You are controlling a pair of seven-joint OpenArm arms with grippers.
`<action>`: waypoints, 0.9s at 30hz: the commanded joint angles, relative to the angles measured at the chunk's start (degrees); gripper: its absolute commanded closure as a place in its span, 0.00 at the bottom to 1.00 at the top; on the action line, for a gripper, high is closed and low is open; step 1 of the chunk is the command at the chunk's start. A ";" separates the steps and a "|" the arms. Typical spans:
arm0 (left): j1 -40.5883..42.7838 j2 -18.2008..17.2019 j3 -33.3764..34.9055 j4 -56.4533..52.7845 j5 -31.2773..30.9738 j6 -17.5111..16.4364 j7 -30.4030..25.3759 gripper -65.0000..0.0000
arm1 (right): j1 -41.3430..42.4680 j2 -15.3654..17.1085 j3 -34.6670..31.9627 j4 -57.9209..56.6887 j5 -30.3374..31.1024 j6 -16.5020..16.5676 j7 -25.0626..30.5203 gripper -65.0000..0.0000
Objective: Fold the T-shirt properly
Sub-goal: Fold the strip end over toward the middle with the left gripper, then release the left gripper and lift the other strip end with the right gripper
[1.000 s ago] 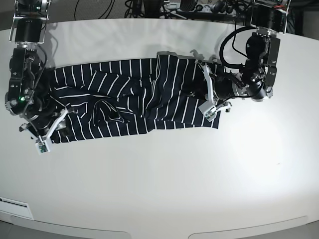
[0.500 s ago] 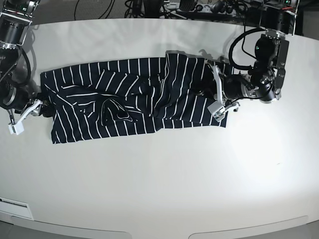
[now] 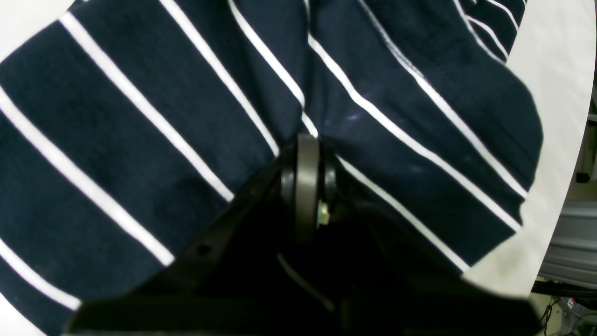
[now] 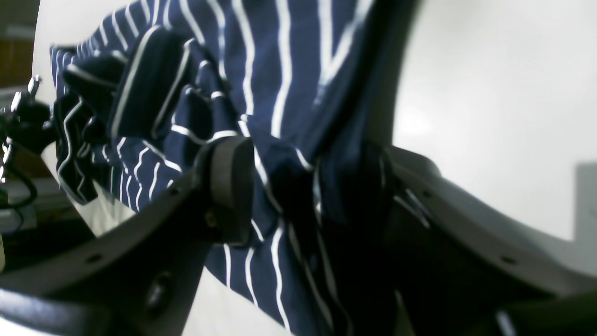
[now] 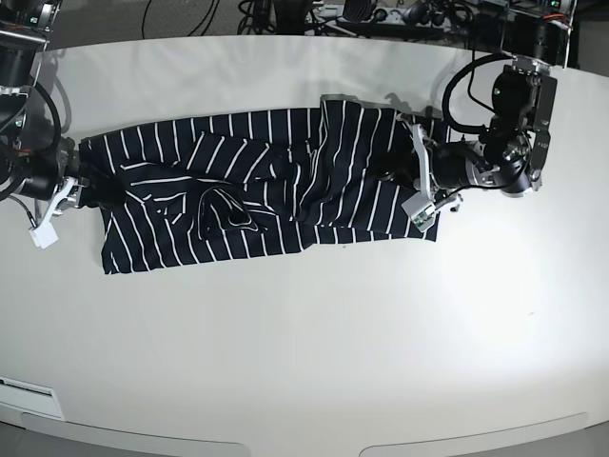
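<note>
two grippers sit at the ends of the t-shirt point(image 5: 257, 186) spread across the table point(image 5: 304, 343): left gripper point(image 5: 416, 181) clamped on its right edge, right gripper point(image 5: 57, 205) spread wide around the left edge.

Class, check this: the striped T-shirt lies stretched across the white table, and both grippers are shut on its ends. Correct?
Not quite. The left gripper is shut on the T-shirt, but the right gripper stands open around its end, as the right wrist view shows. The shirt does lie stretched across the white table.
</note>
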 commanded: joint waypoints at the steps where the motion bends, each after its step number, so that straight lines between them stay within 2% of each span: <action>1: -0.15 -0.81 -0.04 0.09 1.79 0.16 3.58 1.00 | 0.59 1.09 -0.85 0.59 -0.04 0.67 -0.68 0.46; 5: -0.15 -0.81 -0.04 0.09 0.98 0.16 3.65 1.00 | 0.59 1.09 -3.69 0.59 -0.90 0.67 2.36 0.46; 10: -0.17 -0.79 -0.04 0.09 0.96 0.16 3.58 1.00 | 0.61 1.11 -3.76 0.59 -0.81 0.67 5.27 0.48; 12: -0.17 -0.79 -0.07 0.09 0.68 0.16 3.19 1.00 | 0.61 1.11 -3.76 0.59 -0.81 0.67 5.18 0.60; 15: -0.20 -0.81 -0.17 0.09 -0.46 0.16 0.59 1.00 | 0.61 1.11 -3.76 0.59 -0.55 0.67 5.18 0.96; 16: -0.20 -0.81 -0.42 0.09 -1.38 0.16 -0.74 1.00 | 0.61 1.11 -3.76 0.61 -0.42 0.67 5.20 1.00; 19: -0.20 -0.79 -2.29 0.11 -6.97 0.16 -3.30 1.00 | 0.76 1.14 -3.74 0.66 -0.46 0.67 5.97 1.00; 20: -0.22 -0.79 -3.15 0.11 -8.92 0.16 -3.76 0.94 | 0.79 1.14 -3.69 0.66 -0.59 0.67 6.05 1.00; 24: -0.20 -0.79 -7.30 0.11 -16.55 0.16 -3.87 0.56 | 0.81 1.46 -2.67 0.66 -0.68 0.67 6.05 1.00; 26: -0.20 -0.81 -9.97 0.11 -19.43 0.16 -3.87 0.46 | 1.46 1.97 -1.81 0.66 -1.18 0.67 6.05 1.00; 27: -0.20 -0.79 -11.45 0.11 -20.28 0.16 -3.89 0.46 | 1.92 2.27 -1.46 0.68 -2.19 0.67 6.10 1.00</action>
